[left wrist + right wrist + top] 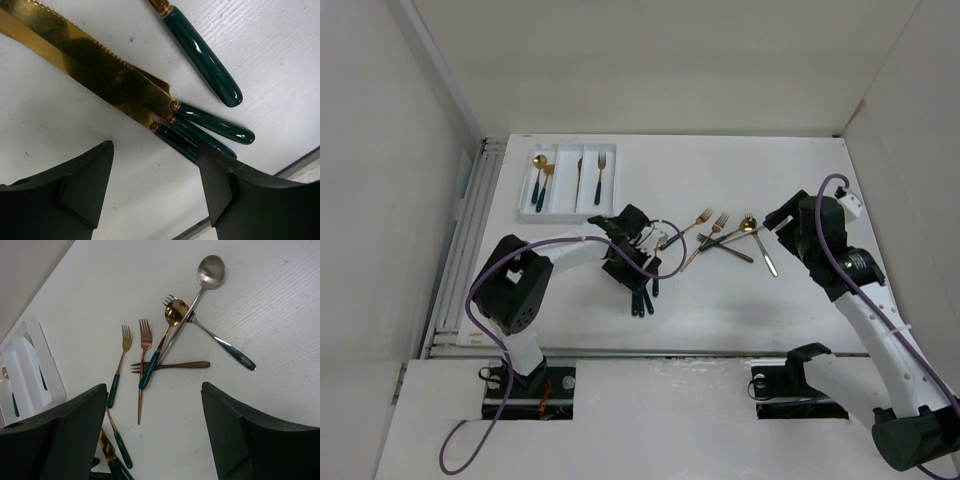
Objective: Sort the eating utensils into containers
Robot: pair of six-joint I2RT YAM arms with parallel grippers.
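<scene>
The white three-compartment tray [565,205] lies at the back left; it holds two gold spoons [539,175], a knife [579,172] and a fork [600,175], each kind in its own compartment. My left gripper [638,268] is open and empty, low over three gold knives [100,70] with dark green handles [215,125]; its right finger [235,190] is next to the handles. My right gripper [772,224] is open and empty, above and beside a crossed pile [725,237] of forks and spoons: a silver spoon [210,272], a gold spoon [175,312], a copper fork [144,355] and a dark fork [170,365].
Another green-handled utensil [202,55] lies beside the knives. A gold fork with a green handle [120,365] lies left of the pile. The tray's corner [47,365] shows at the left of the right wrist view. White walls enclose the table; a metal rail [460,250] runs along its left edge.
</scene>
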